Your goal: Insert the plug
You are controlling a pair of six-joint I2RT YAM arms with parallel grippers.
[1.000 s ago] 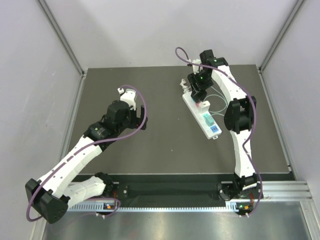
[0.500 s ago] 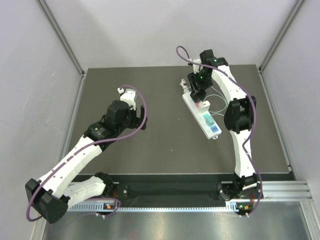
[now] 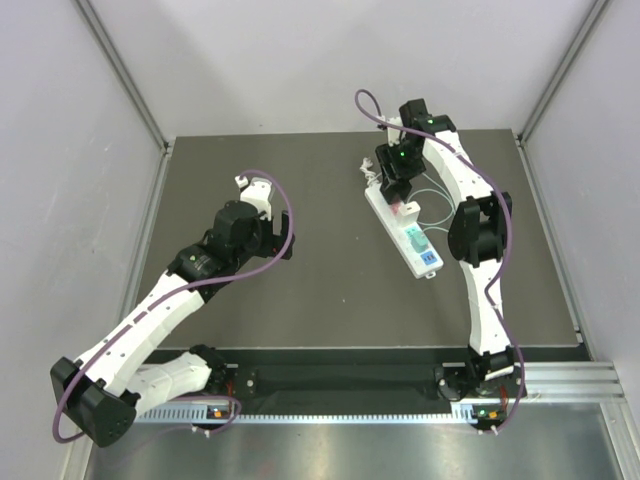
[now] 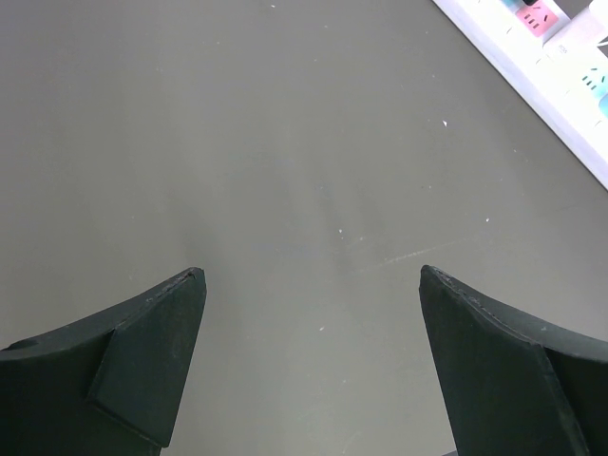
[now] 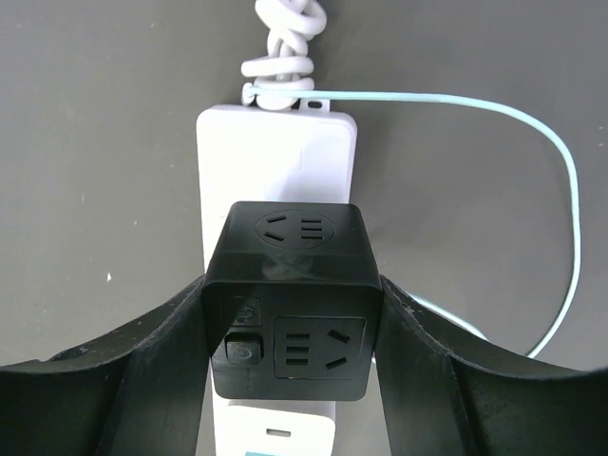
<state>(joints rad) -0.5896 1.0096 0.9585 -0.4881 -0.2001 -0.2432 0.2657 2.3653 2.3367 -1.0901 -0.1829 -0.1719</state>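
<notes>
My right gripper [image 5: 293, 299] is shut on a black cube plug adapter [image 5: 290, 294] with sockets on its faces. It holds the cube against the top of the white power strip [image 5: 275, 157], near the strip's cord end; whether it is seated I cannot tell. In the top view the right gripper [image 3: 397, 178] stands over the far end of the strip [image 3: 405, 232], which lies slantwise on the dark mat. My left gripper [image 4: 309, 280] is open and empty over bare mat; a corner of the strip [image 4: 546, 71] shows at its upper right. In the top view the left gripper [image 3: 283, 243] is left of the strip.
A thin pale blue cable [image 5: 532, 142] loops to the right of the strip. The strip's white cord [image 5: 280, 47] is bundled at its far end. White and teal plugs [image 3: 415, 228] sit further along the strip. Metal frame rails [image 3: 150, 190] border the mat.
</notes>
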